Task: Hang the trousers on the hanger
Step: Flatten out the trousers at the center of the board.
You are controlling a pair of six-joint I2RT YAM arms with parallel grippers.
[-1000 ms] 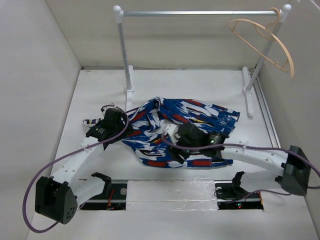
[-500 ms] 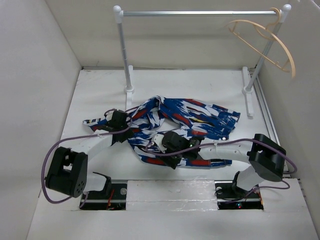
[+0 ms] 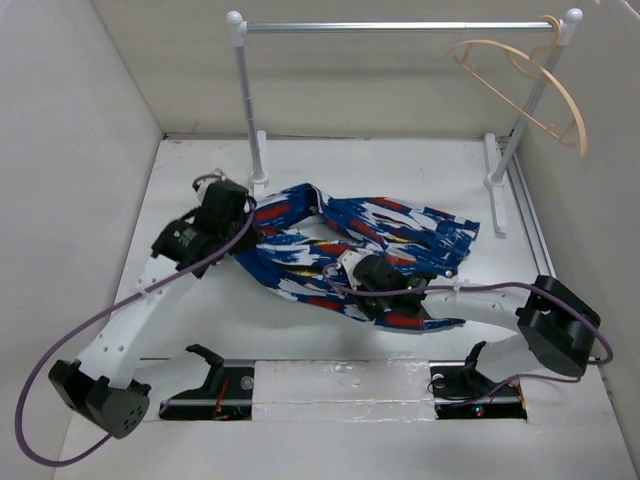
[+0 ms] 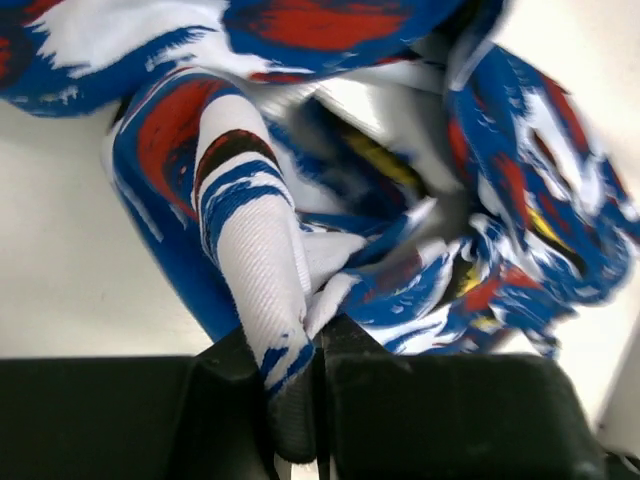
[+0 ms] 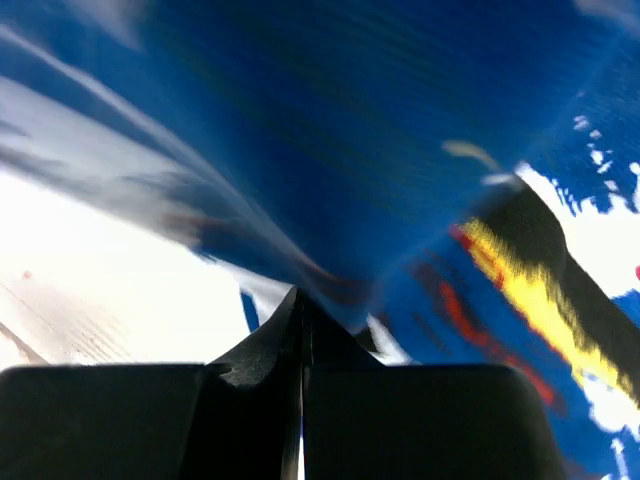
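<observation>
**A:** From above, which way is the hanger from the hands?

**B:** The hanger (image 3: 530, 95) hangs on the rail (image 3: 400, 27), far beyond the right hand (image 3: 358, 275) and off to its right. The left hand (image 3: 240, 218) is farther from it. The trousers (image 3: 410, 235) lie on the surface (image 3: 400, 170), their long axis running sideways from the left hand across and past the right one.

**A:** Left wrist?

**B:** Its fingers (image 4: 250, 400) are pressed together on a white-and-blue fold. The rest of the cloth spills ahead of the hand.

**A:** Right wrist?

**B:** It's blurred, but those fingers (image 5: 250, 410) are also squeezed tight, with blue cloth pinched at their tips.

**A:** What's changed?

**B:** A second ago both hands were spread. Now both pinch. The left hand has drawn its end toward the rail's post, and the loose tail beside it is gone. The hanger hasn't moved.
</observation>
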